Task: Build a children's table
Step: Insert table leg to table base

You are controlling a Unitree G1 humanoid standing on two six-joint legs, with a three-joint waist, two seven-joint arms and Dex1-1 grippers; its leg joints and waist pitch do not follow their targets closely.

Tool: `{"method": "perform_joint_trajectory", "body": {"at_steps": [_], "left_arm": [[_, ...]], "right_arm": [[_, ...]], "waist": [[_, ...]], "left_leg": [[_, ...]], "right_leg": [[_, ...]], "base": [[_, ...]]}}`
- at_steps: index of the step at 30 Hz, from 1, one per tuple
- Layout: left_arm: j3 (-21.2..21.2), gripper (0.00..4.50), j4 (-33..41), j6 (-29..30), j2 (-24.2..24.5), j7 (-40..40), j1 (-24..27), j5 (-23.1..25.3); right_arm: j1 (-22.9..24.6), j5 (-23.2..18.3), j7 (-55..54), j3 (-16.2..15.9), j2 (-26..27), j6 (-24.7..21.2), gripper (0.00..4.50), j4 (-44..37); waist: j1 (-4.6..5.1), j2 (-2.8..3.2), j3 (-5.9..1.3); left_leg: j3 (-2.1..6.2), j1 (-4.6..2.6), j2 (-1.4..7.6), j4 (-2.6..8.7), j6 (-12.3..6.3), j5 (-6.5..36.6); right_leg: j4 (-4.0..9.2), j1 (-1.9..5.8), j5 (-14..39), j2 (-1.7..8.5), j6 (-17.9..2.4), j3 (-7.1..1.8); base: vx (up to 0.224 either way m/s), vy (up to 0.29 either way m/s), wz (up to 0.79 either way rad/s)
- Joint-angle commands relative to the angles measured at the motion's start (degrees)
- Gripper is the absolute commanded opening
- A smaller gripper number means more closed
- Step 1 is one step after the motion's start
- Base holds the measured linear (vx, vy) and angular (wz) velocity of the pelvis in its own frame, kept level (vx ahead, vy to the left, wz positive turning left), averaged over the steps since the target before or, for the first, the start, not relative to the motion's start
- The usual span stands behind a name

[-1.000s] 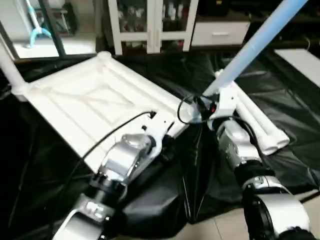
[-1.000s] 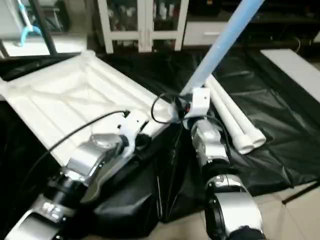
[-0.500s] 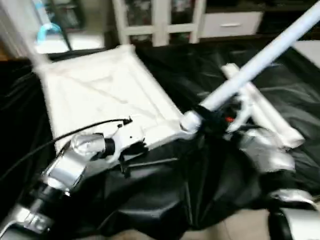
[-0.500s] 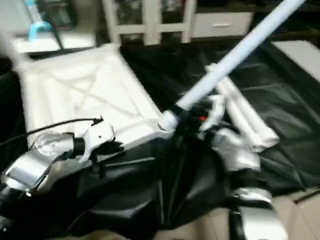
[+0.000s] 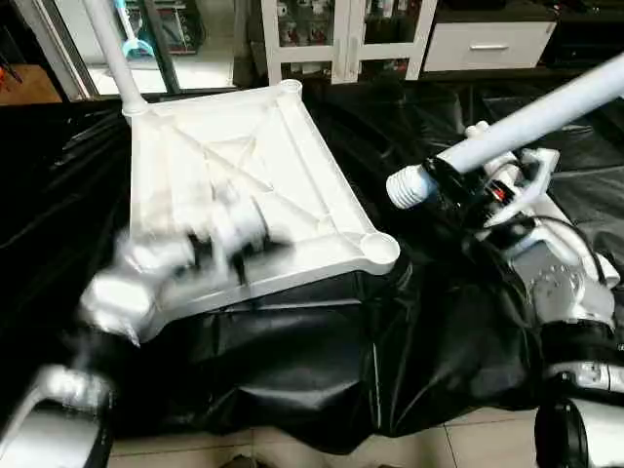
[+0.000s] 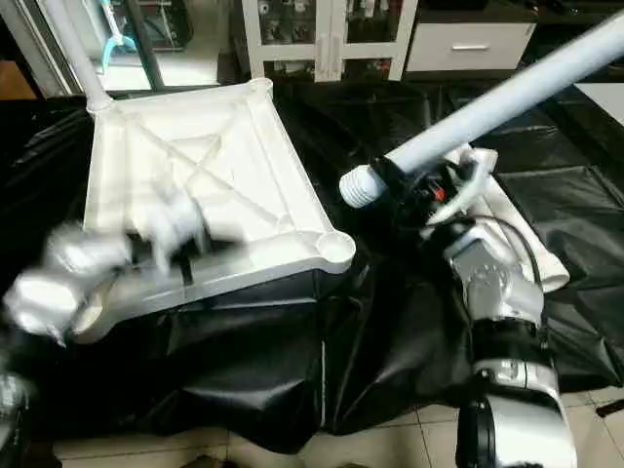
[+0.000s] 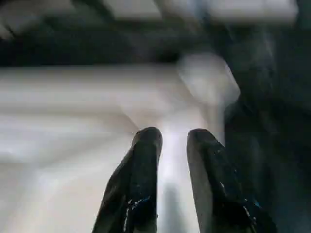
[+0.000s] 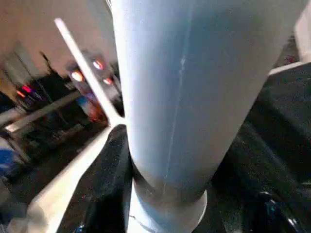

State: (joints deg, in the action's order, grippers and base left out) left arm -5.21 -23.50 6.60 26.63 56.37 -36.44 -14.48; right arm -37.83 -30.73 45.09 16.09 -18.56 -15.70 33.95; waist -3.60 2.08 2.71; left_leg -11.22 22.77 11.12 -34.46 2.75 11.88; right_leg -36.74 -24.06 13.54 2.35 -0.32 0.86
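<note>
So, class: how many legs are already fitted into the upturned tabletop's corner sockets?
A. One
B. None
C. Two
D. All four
A: one fitted leg stands in a far corner of the tabletop, the near corner socket is empty, and the right gripper holds another leg off to the side.

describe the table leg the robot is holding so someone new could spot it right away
Start at the white upside-down tabletop on the black sheet. Beside its near corner socket, the right end effector grips a long white leg slanting upward, unlike the legs lying flat.
</note>
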Motion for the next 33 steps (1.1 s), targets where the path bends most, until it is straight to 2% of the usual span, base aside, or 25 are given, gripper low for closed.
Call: {"method": "perform_joint_trajectory", "body": {"at_steps": [1,2,3,4,5,6,7,8,9,10,13,15,16,18,19,20,21,22,26,27,28,30,33], "left_arm": [[4.6,1.44,0.5,2.7,-1.4,-1.5,-2.2,-5.3],[6.3,1.48,1.2,3.9,-2.4,-2.4,-3.3,-7.6],[6.5,1.54,1.3,4.0,-2.6,-2.5,-3.4,-7.8],[8.5,1.66,2.9,5.2,-4.3,-4.1,-4.9,-10.9],[9.3,1.78,3.7,5.5,-5.1,-4.8,-5.6,-12.1],[9.3,1.78,3.7,5.5,-5.1,-4.8,-5.6,-12.1],[9.8,1.91,6.5,6.5,-7.4,-7.5,-7.5,-13.6],[9.8,1.91,6.5,6.5,-7.4,-7.5,-7.5,-13.6],[9.3,1.91,8.3,7.2,-8.7,-8.7,-8.5,-13.8],[7.2,2.17,11.7,8.4,-11.2,-10.5,-10.2,-12.4],[4.7,2.29,14.8,10.1,-13.4,-11.4,-10.8,-12.0],[4.2,2.37,15.9,11.4,-14.5,-12.0,-11.0,-12.9],[4.1,2.49,17.4,12.9,-16.8,-14.1,-11.6,-14.7],[4.2,2.72,18.0,13.7,-17.8,-14.8,-11.8,-15.7],[4.4,2.77,18.7,15.2,-18.8,-15.8,-11.9,-17.0],[4.5,2.86,18.8,15.4,-19.0,-15.9,-11.9,-17.2],[4.5,2.86,19.2,15.8,-19.5,-16.3,-11.7,-17.2],[4.4,2.99,19.4,16.8,-20.0,-17.7,-11.4,-16.5],[4.7,3.23,18.3,17.9,-20.2,-21.2,-11.5,-14.2],[5.5,3.23,17.9,18.9,-20.6,-22.7,-11.8,-14.8],[5.8,3.42,17.6,19.1,-20.6,-23.5,-12.1,-14.7],[6.9,3.59,16.0,19.1,-20.5,-26.4,-12.9,-14.0],[10.2,3.74,13.1,18.0,-20.7,-30.5,-14.2,-13.8]], "right_arm": [[-2.7,2.0,-2.4,-0.8,-1.4,-0.1,1.83,-1.2],[-3.7,3.1,-3.2,-1.4,-1.9,0.3,1.83,-0.8],[-3.8,3.3,-3.3,-1.4,-2.0,0.4,1.83,-0.8],[-5.3,5.3,-5.3,-2.4,-2.8,0.3,1.83,-0.3],[-5.9,8.0,-6.1,-4.2,-3.8,0.7,1.83,-0.1],[-5.9,8.0,-6.1,-4.2,-3.8,0.7,1.83,-0.1],[-6.2,15.2,-5.6,-10.1,-6.3,2.5,1.83,-0.3],[-6.2,15.2,-5.6,-10.1,-6.3,2.5,1.83,-0.3],[-6.1,19.9,-4.2,-14.4,-8.0,3.2,1.83,-0.7],[-6.2,24.9,-0.1,-21.7,-9.8,0.2,1.83,-3.1],[-6.8,26.1,3.2,-26.6,-10.0,-4.1,1.83,-6.1],[-7.6,27.2,2.8,-27.8,-9.6,-3.9,1.83,-6.2],[-9.4,28.6,1.1,-28.7,-8.3,-3.2,1.83,-5.9],[-10.2,29.2,0.2,-28.8,-7.6,-2.6,1.83,-5.5],[-11.0,29.9,-0.8,-28.8,-6.8,-1.6,1.83,-4.8],[-11.1,30.1,-0.9,-28.8,-6.7,-1.5,1.83,-4.7],[-11.3,30.5,-1.2,-29.0,-6.5,-1.3,1.83,-4.7],[-11.5,31.1,-1.5,-29.4,-6.4,-1.7,1.83,-5.4],[-11.4,32.1,-1.2,-30.7,-6.5,-2.2,1.83,-7.6],[-11.5,32.7,-1.2,-31.0,-6.6,-2.0,1.83,-7.8],[-11.5,32.9,-1.4,-31.0,-6.5,-1.8,1.83,-7.9],[-11.8,33.0,-1.9,-30.7,-6.3,-1.4,1.83,-7.7],[-12.4,33.1,-2.8,-30.0,-6.3,-0.8,1.83,-7.1]], "waist": [[-0.25,-0.86,-4.98],[-0.31,-1.03,-4.97],[-0.32,-1.02,-4.99],[-0.35,-1.29,-5.03],[-0.53,-1.15,-5.15],[-0.50,-1.16,-5.20],[-0.46,-1.69,-5.21],[-0.72,-1.44,-5.39],[-0.79,-1.47,-5.34],[-1.01,-1.50,-5.32],[-1.42,-1.65,-5.23],[-1.52,-1.63,-5.35],[-1.50,-1.71,-5.31],[-1.41,-1.88,-5.32],[-1.44,-1.80,-5.31],[-1.44,-1.80,-5.31],[-1.41,-1.95,-5.20],[-1.44,-1.81,-5.11],[-1.37,-1.81,-5.16],[-1.33,-1.88,-5.17],[-1.37,-1.87,-5.14],[-1.24,-1.68,-5.12],[-1.22,-1.64,-5.10]], "left_leg": [[0.40,-1.35,1.03,1.69,-3.72,-6.6],[0.41,-1.28,1.07,1.66,-3.96,-6.8],[0.44,-1.18,1.00,1.56,-4.03,-7.2],[0.41,-1.07,0.99,1.49,-4.51,-7.9],[0.46,-1.13,0.94,1.30,-4.79,-8.9],[0.53,-0.98,0.91,1.19,-4.87,-9.6],[0.36,-0.74,0.69,1.05,-5.71,-10.1],[0.60,-0.97,0.87,0.83,-5.63,-11.2],[0.52,-0.85,0.78,0.73,-5.98,-11.3],[0.69,-0.74,0.92,0.61,-6.04,-11.9],[0.68,-0.43,1.08,0.52,-6.94,-11.2],[0.71,-0.52,1.19,0.40,-7.21,-11.1],[0.68,-0.58,1.21,0.37,-7.10,-11.1],[0.59,-0.61,1.09,0.37,-6.69,-10.6],[0.74,-0.66,1.22,0.42,-6.41,-9.7],[0.74,-0.66,1.22,0.42,-6.41,-9.7],[0.67,-0.67,1.24,0.39,-6.44,-9.5],[0.68,-0.87,1.35,0.35,-6.57,-9.1],[0.81,-0.87,1.38,0.25,-6.77,-9.8],[0.80,-0.83,1.33,0.18,-6.75,-9.7],[0.84,-0.76,1.26,0.13,-6.70,-9.6],[0.84,-0.82,1.30,0.06,-6.83,-9.4],[0.86,-0.91,1.24,0.05,-6.46,-7.2]], "right_leg": [[1.35,4.97,-31.8,3.29,-15.0,-1.62],[1.30,5.03,-31.3,3.31,-15.1,-1.66],[1.20,5.10,-31.5,3.28,-15.2,-1.67],[1.10,5.19,-32.2,3.23,-15.1,-1.69],[1.00,5.16,-33.1,3.17,-15.2,-1.62],[0.83,5.25,-33.6,3.14,-15.2,-1.61],[0.80,5.39,-34.9,2.93,-14.7,-1.65],[0.64,5.33,-35.9,3.02,-14.5,-1.46],[0.57,5.32,-36.4,3.03,-14.5,-1.57],[0.44,5.58,-36.8,2.80,-14.4,-1.35],[0.20,5.54,-37.4,3.08,-14.1,-1.55],[0.04,5.54,-37.5,3.17,-14.2,-1.64],[0.11,5.41,-37.5,3.14,-14.4,-1.66],[0.24,5.43,-36.7,3.07,-15.1,-1.72],[0.31,5.42,-34.4,3.21,-15.8,-1.77],[0.31,5.42,-34.4,3.21,-15.8,-1.77],[0.42,5.33,-33.4,3.16,-15.9,-1.83],[0.57,5.20,-31.2,3.22,-16.0,-1.87],[0.50,5.22,-29.6,3.32,-15.8,-1.89],[0.53,5.23,-29.4,3.32,-15.8,-1.92],[0.49,5.24,-29.1,3.28,-15.7,-1.91],[0.49,5.04,-28.8,3.31,-15.6,-1.92],[0.76,5.03,-26.3,3.45,-15.8,-2.04]], "base": [[0.000,0.000,0.00],[0.000,0.000,0.00],[0.000,0.000,0.00],[0.000,0.000,0.00],[0.000,0.000,0.00],[0.000,0.000,0.00],[0.000,0.000,0.00],[0.000,0.000,0.00],[0.000,0.000,0.00],[0.000,0.000,0.00],[0.000,0.000,0.00],[0.000,0.000,0.00],[0.000,0.000,0.00],[0.000,0.000,0.00],[0.000,0.000,0.00],[0.000,0.000,0.00],[0.000,0.000,0.00],[0.000,0.000,0.00],[0.000,0.000,0.00],[0.000,0.000,0.00],[0.000,0.000,0.00],[0.000,0.000,0.00],[0.000,0.000,0.00]]}}
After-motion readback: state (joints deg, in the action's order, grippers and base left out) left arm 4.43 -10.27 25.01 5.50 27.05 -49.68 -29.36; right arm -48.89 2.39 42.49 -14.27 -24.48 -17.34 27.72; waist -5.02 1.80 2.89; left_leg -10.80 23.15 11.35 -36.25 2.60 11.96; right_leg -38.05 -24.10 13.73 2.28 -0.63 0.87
